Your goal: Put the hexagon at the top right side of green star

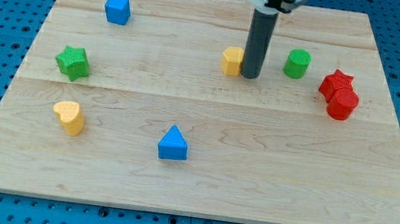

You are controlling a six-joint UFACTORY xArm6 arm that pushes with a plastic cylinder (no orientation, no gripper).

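Observation:
A yellow hexagon lies on the wooden board, above its middle. My tip stands right against the hexagon's right side. The green star lies far to the view's left, a little lower than the hexagon. The dark rod rises from the tip to the arm at the view's top.
A blue cube sits at the top left. A yellow heart lies below the green star. A blue triangle is at bottom centre. A green cylinder is right of my tip. A red star and a red cylinder touch at the right.

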